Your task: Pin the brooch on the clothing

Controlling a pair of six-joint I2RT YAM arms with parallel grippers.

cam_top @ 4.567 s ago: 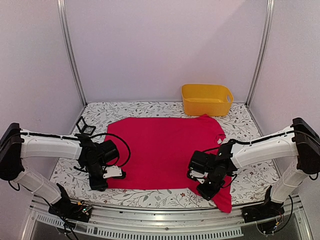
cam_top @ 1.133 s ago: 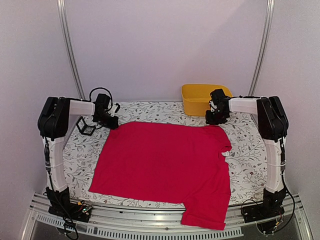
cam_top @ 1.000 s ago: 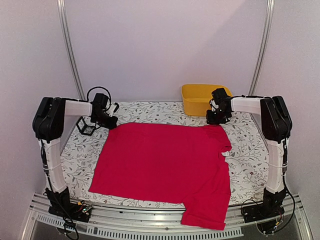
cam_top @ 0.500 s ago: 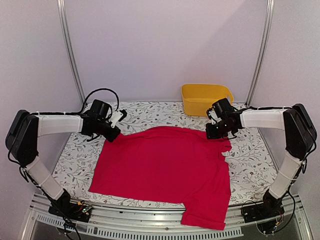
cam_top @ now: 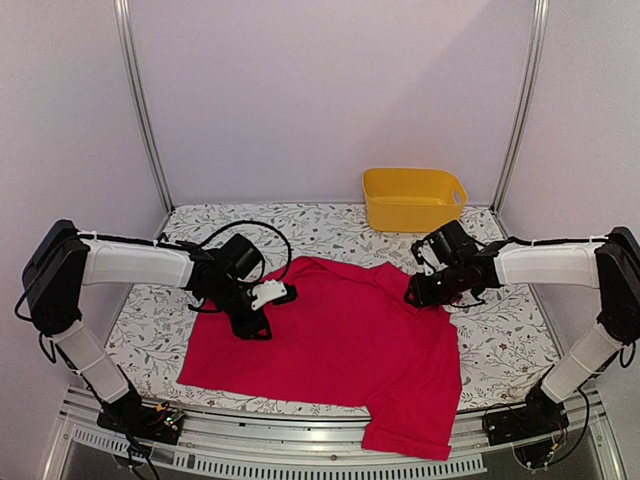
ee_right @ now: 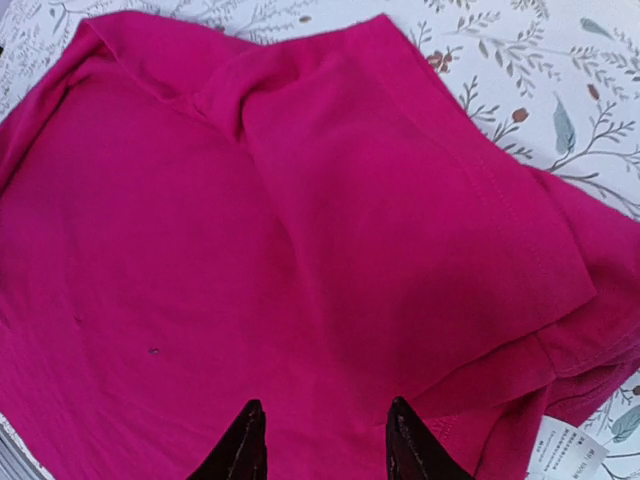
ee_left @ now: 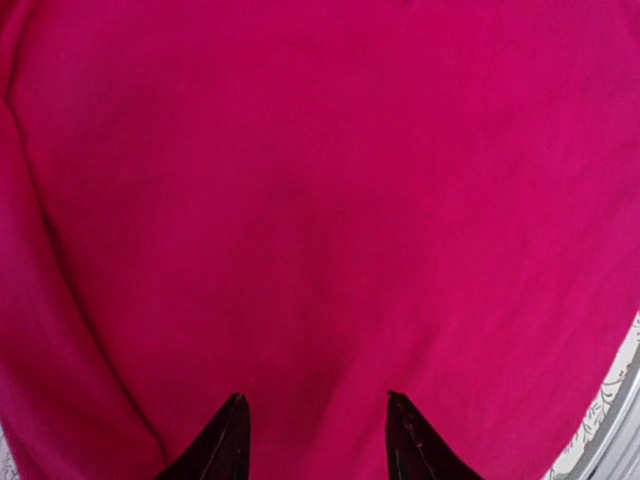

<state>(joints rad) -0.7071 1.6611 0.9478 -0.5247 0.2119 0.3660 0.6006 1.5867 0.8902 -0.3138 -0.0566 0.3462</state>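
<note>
**Red T-shirt (cam_top: 340, 330) lies mid-frame on the bench (cam_top: 505, 345); both sets of jaws stand apart with nothing between them.**
Left jaws hang over the shirt's left part, right jaws over its folded upper-right sleeve. The shirt's lower-right corner drapes off the near edge. A white label (ee_right: 560, 448) shows at the lower right of the right wrist view. Brooch not identifiable, only a dark speck (ee_right: 153, 350) on the fabric. Yellow basket (cam_top: 413, 200) stands upper right.

Top cam high behind arms (cam_top: 130, 262), wrist cams close-up, all share shirt (cam_top: 340, 320)
</note>
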